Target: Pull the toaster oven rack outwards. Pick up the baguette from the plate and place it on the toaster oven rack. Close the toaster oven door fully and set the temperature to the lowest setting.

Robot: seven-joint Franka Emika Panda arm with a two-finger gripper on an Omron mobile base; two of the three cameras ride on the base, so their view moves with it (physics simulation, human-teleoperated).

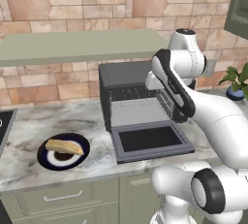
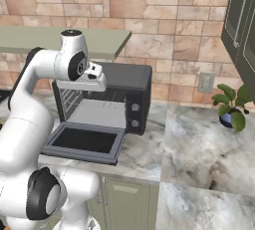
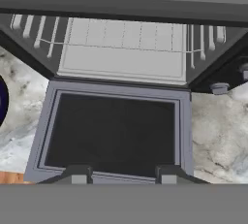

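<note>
Marbled surface (image 1: 29,165) nearest, bearing plate (image 1: 80,157) with baguette (image 1: 64,146): light, crusty, best pinched mid-length. Beyond, door (image 3: 114,133) dropped flat, gripper (image 3: 120,173) above its front edge, jaws partly spread, empty. Farthest, rack (image 3: 123,48) inside oven (image 2: 137,87): stiff wire, best taken at front bar.

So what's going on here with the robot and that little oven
The robot arm is working at the toaster oven on the counter. The toaster oven door is dropped open and lies flat, and the gripper hovers above its front edge, jaws apart, holding nothing. The toaster oven rack sits inside the cavity. The baguette lies on the plate to the left of the oven.
</note>
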